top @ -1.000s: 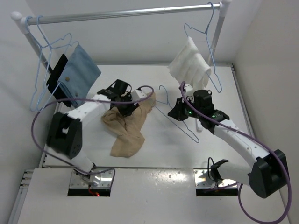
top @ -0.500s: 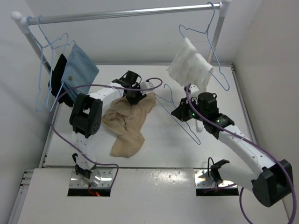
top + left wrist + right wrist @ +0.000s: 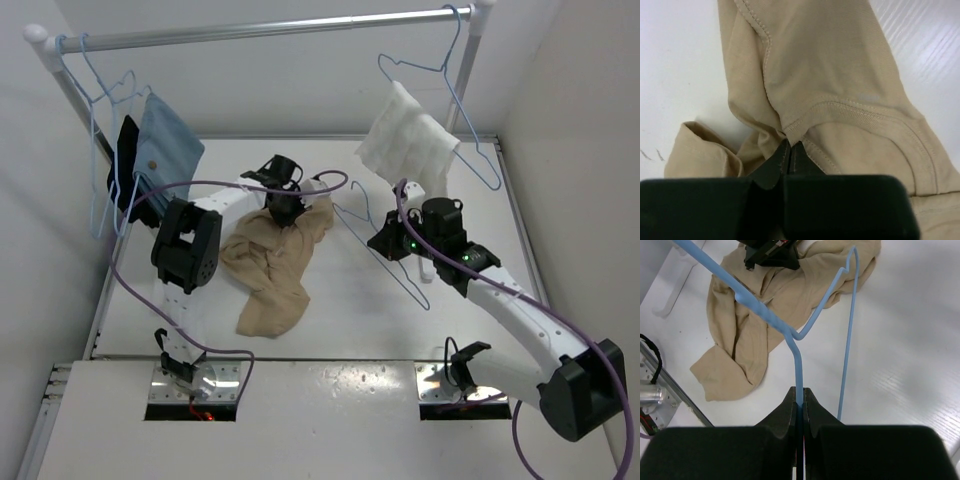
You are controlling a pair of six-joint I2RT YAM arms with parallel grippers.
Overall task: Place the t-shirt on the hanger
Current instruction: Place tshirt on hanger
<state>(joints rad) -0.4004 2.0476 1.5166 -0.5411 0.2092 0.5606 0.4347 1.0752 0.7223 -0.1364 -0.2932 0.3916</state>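
Observation:
The tan t-shirt [image 3: 268, 272] lies crumpled on the white table, left of centre. My left gripper [image 3: 285, 212] sits at its upper end. In the left wrist view that gripper [image 3: 791, 146] is shut on a fold of the t-shirt [image 3: 830, 65] at the ribbed collar seam. My right gripper [image 3: 386, 243] is to the right of the shirt, shut on the pale-blue wire hanger [image 3: 407, 287]. In the right wrist view the hanger [image 3: 799, 362] runs up out of that gripper [image 3: 800, 401], slanting over the t-shirt [image 3: 747, 330].
A metal rail [image 3: 270, 30] spans the back. On its left hang a blue cloth [image 3: 165, 150], a dark cloth [image 3: 125, 165] and spare hangers [image 3: 100, 120]. A white cloth [image 3: 405, 140] hangs on a hanger [image 3: 440, 75] at the right, just behind my right arm.
My left gripper moved to the shirt's upper end and closed on the collar fold. My right gripper kept its hold and shifted the hanger slightly. The hanging cloths swung a little.

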